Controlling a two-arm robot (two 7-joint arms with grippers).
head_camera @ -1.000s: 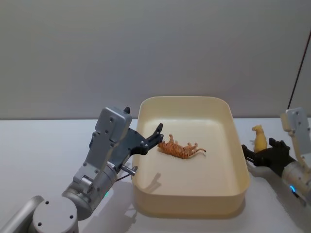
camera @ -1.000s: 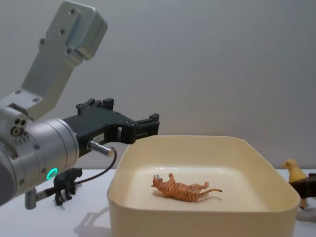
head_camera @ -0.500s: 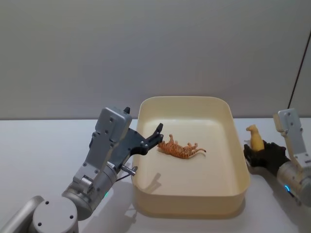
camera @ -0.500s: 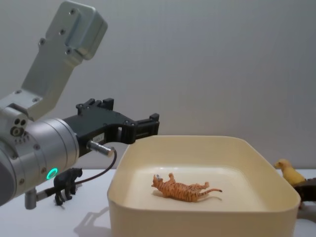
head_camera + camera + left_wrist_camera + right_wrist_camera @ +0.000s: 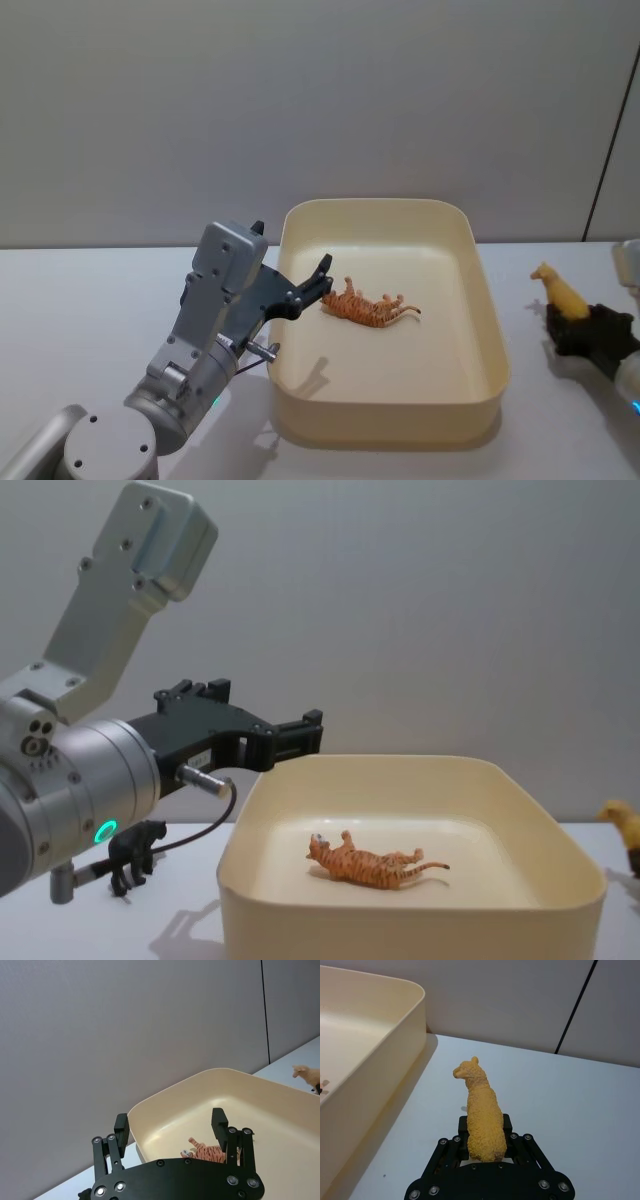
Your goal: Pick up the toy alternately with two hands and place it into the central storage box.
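The right gripper (image 5: 485, 1123) is found clamped on a yellow alpaca toy (image 5: 481, 1105), held upright to the right of the cream storage box (image 5: 481, 300) and clear of its wall. The left gripper (image 5: 170, 1119) is held spread over the box's left rim, and an orange tiger toy (image 5: 372, 308) is noted lying on its side inside.

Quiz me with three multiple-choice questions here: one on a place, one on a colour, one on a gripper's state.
1. The tiger lies A inside the storage box, B beside it, C under it.
2. The right gripper holds a llama that is A black, B yellow, C green.
3. The left gripper is A shut on a toy, B open, C folded away.
1 A: it lies on the box floor. 2 B: the clamped llama is yellow. 3 B: fingers spread, nothing between.
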